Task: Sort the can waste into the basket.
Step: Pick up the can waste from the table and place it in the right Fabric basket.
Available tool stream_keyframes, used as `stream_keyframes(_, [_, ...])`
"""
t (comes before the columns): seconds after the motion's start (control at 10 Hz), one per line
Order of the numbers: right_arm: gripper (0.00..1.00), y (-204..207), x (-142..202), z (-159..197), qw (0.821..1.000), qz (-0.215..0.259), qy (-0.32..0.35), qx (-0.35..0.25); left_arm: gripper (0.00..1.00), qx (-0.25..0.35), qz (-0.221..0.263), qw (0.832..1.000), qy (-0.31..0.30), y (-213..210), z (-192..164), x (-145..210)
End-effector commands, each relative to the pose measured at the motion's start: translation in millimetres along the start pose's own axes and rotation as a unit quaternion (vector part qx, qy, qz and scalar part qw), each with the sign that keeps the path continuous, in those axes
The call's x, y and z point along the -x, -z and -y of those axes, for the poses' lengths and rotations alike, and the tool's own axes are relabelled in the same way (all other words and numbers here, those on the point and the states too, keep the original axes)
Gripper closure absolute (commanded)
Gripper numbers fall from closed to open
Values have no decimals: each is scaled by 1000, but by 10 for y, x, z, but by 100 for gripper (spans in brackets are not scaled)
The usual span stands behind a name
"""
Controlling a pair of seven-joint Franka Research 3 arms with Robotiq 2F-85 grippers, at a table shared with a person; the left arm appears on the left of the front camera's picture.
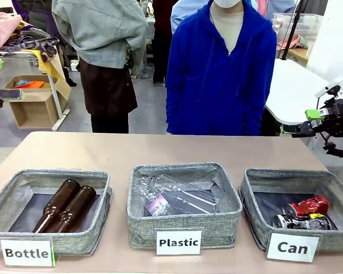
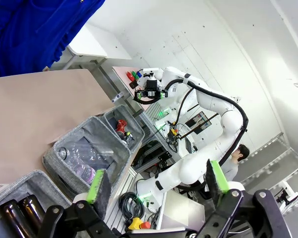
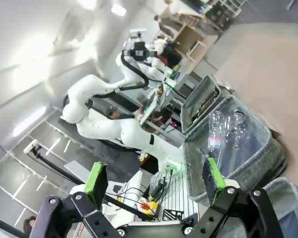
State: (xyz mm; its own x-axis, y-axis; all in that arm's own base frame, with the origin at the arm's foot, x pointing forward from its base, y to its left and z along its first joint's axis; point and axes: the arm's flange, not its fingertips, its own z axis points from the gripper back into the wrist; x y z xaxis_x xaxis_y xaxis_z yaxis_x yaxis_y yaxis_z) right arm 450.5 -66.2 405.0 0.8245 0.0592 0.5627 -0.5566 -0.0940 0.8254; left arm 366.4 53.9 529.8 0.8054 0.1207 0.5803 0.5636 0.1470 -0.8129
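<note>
Can waste: red dented can [image 1: 307, 206] and black can [image 1: 296, 222] lay together in the basket [image 1: 257, 194] labelled "Can", at the worktop's near right corner. Right gripper [image 3: 155, 177]: jaws wide, empty, raised off the right edge, well apart from the cans. Left gripper [image 2: 156, 181]: wide, empty. Adjacent: Plastic bin [image 1: 183, 227] with clear bottles [image 1: 171, 197]; Bottle bin [image 1: 11, 197] with brown bottles [image 1: 66, 206].

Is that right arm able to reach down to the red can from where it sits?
Probably yes. The right gripper hangs open, holding nothing, just beyond the Can basket, and the red can lies uncovered on top with nothing above it.
</note>
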Motion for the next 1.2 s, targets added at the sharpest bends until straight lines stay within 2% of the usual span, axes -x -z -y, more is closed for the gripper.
stream_keyframes(0.0, [0, 28, 0, 7, 1000, -4, -2, -2, 0, 6, 2, 1000, -4, -18, 29, -7])
stream_keyframes(1.1, [0, 28, 0, 7, 1000, -4, -2, -2, 0, 6, 2, 1000, -4, -18, 29, -7])
